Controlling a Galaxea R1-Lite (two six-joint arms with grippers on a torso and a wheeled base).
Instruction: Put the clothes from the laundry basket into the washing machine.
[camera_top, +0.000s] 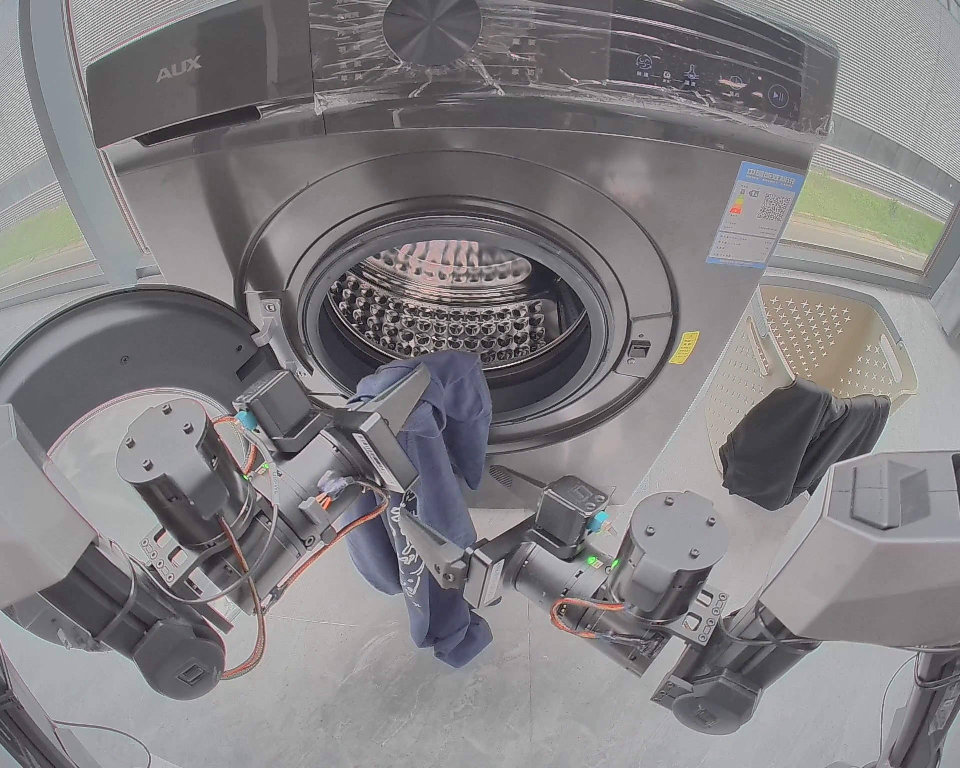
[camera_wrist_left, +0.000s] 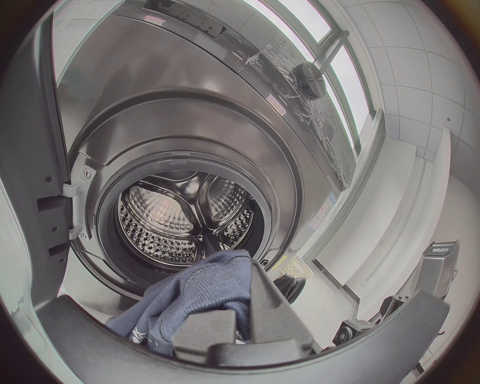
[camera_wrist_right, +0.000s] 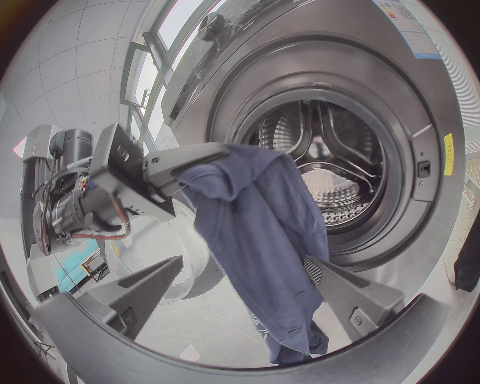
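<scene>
A navy blue garment (camera_top: 440, 480) hangs from my left gripper (camera_top: 415, 385), which is shut on its top edge just before the washing machine's open drum (camera_top: 450, 300). In the left wrist view the blue cloth (camera_wrist_left: 200, 295) bunches between the fingers, with the drum (camera_wrist_left: 180, 220) beyond. My right gripper (camera_top: 425, 545) stands open lower down, its fingers either side of the hanging garment (camera_wrist_right: 260, 240). The right wrist view also shows my left gripper (camera_wrist_right: 200, 157) pinching the cloth. A cream laundry basket (camera_top: 830, 340) stands right of the machine with a black garment (camera_top: 790, 440) draped over its rim.
The washing machine door (camera_top: 110, 350) is swung open to the left, behind my left arm. Grey floor (camera_top: 380, 690) lies in front of the machine. Windows run behind the machine on both sides.
</scene>
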